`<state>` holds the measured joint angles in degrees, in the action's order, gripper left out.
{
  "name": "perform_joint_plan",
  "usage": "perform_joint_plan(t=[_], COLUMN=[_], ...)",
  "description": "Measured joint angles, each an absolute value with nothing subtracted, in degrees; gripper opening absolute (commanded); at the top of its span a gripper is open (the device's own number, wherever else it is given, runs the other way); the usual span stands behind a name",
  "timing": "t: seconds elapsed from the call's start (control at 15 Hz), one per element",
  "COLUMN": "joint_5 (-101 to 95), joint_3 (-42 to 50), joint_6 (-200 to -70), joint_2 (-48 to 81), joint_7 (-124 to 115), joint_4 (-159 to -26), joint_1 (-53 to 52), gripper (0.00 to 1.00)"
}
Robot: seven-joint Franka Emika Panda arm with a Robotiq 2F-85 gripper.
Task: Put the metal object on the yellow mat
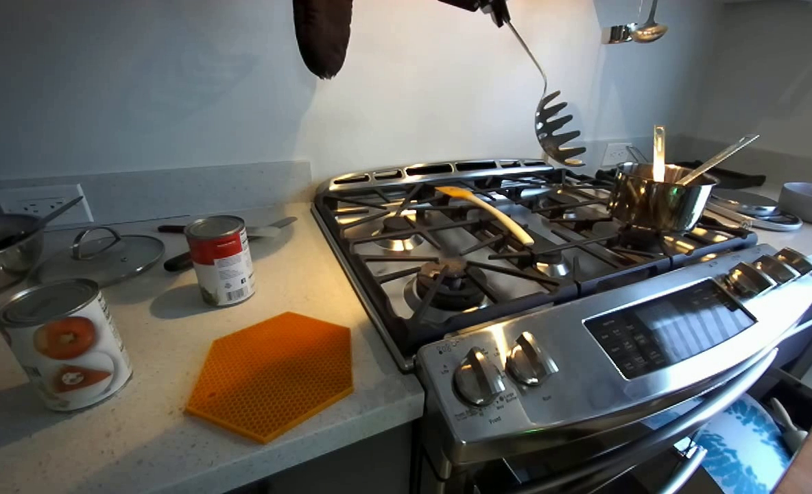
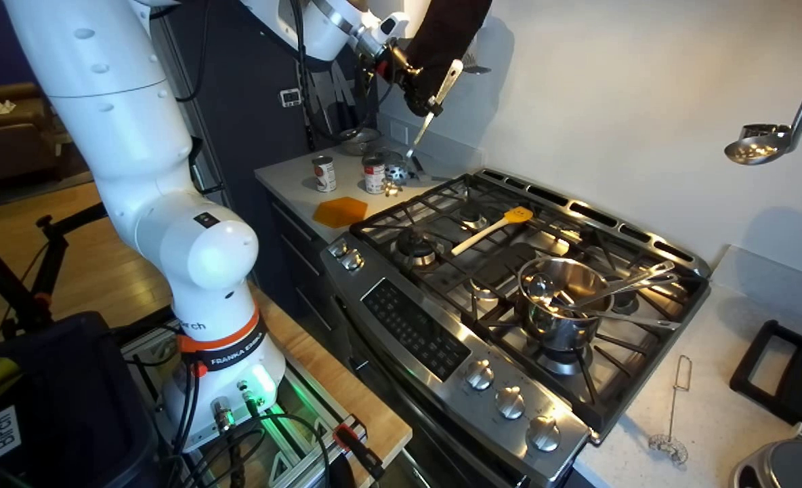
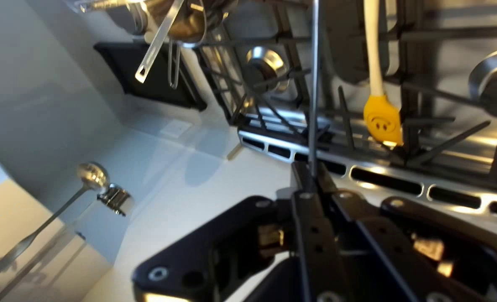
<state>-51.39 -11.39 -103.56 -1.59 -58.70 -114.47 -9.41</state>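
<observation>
The metal object, a silver pasta server with a long thin handle and a pronged head, hangs in the air with its head down; it shows in both exterior views (image 1: 550, 137) (image 2: 423, 132). In the wrist view its thin handle (image 3: 314, 84) runs up from between the fingertips. My gripper (image 3: 313, 176) is shut on that handle; it also shows in both exterior views (image 1: 498, 14) (image 2: 435, 107). The orange-yellow hexagonal mat (image 1: 276, 374) lies flat on the counter beside the stove, bare, apart from the utensil and lower; it also shows in an exterior view (image 2: 340, 212). The mat is out of the wrist view.
Two tin cans (image 1: 63, 343) (image 1: 222, 261) stand near the mat. A glass lid (image 1: 104, 257) and a bowl (image 1: 1, 254) lie behind. The gas stove (image 1: 447, 240) carries a yellow-headed spatula (image 1: 495, 213) and a pot (image 1: 660, 199) with utensils. A ladle (image 1: 649, 31) hangs at the wall.
</observation>
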Motion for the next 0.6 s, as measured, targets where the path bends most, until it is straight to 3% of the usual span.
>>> perform_joint_plan(t=[0.6], joint_5=[-23.1], joint_3=[-13.1], joint_6=[-104.0], joint_2=[4.4], joint_7=[-53.7], joint_4=[-109.6], joint_1=[-12.2], gripper=[0.01])
